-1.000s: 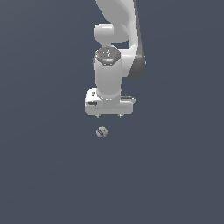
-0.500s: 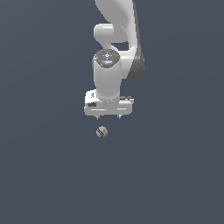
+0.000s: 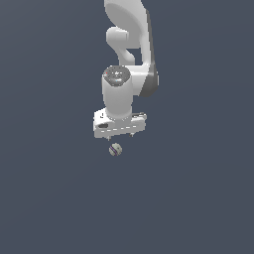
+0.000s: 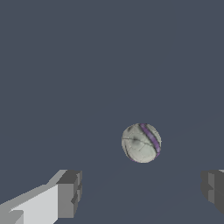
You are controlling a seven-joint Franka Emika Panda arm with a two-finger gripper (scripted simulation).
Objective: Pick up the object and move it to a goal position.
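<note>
Right now the little ball [image 3: 115, 149] sits on the plain grey floor [image 3: 44, 198], just below the white gripper [image 3: 121, 135]. The gripper hangs over it, likely so it can drop down and grab it. Its two fingers [image 4: 69, 193] are spread wide apart and hold nothing. From the wrist view, the ball lies between them but a bit ahead. The arm [image 3: 131, 44] reaches down with the hand pointing at the floor.

Object [image 3: 115, 149]: tiny round ball, whitish-grey, mottled, fine dark crack-like lines across surface. Wrist view shows purple band [image 4: 151, 138] curving over one side, faint greenish tint near edges. Rests alone on plain dark grey-blue surface [image 3: 198, 198]. Whole, undamaged, nothing touching it.
</note>
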